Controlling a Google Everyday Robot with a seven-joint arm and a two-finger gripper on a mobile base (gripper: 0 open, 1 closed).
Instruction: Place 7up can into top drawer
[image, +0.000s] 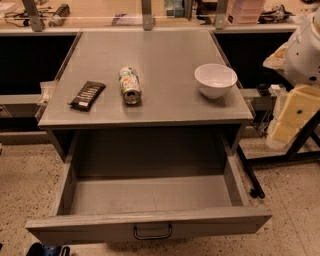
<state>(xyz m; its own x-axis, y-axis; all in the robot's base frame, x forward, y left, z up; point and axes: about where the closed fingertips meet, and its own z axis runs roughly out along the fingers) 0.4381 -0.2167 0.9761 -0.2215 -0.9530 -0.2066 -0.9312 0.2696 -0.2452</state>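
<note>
Your 7up can (129, 85) lay sideways on the worktop (165, 55), top drawer (150, 227) open below; your hand was in view at the right, open and empty.

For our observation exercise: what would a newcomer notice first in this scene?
The top drawer gapes wide open below the tabletop. On top, the 7up can lies on its side between a black packet and a white bowl. The end effector is in view at the right edge.
</note>
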